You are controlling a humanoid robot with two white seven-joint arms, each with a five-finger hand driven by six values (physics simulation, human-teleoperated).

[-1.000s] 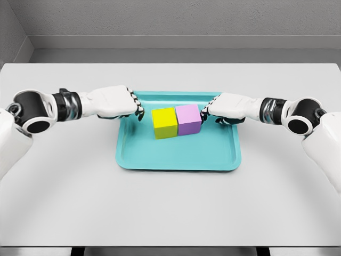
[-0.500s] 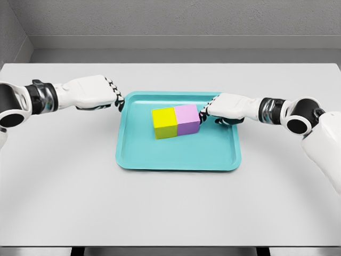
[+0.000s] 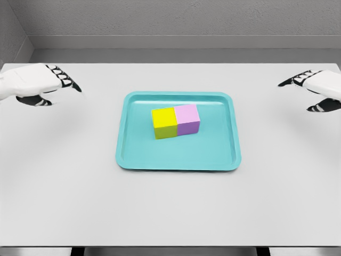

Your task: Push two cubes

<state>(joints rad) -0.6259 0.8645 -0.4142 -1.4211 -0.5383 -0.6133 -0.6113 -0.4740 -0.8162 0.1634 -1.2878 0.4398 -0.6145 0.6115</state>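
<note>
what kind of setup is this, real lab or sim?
Most likely a simulated tabletop test cell, not a real lab: a plain grey table against bare grey walls, a teal tray holding a yellow cube and a purple cube side by side, all flat-shaded. Both white hands sit at the picture's edges.

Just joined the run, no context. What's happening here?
Nothing is being handled right now. The yellow cube and purple cube sit side by side, touching, on the tray at mid-table. The left hand is at the far left edge and the right hand at the far right, both well clear of the tray, holding nothing. The push looks done.
</note>
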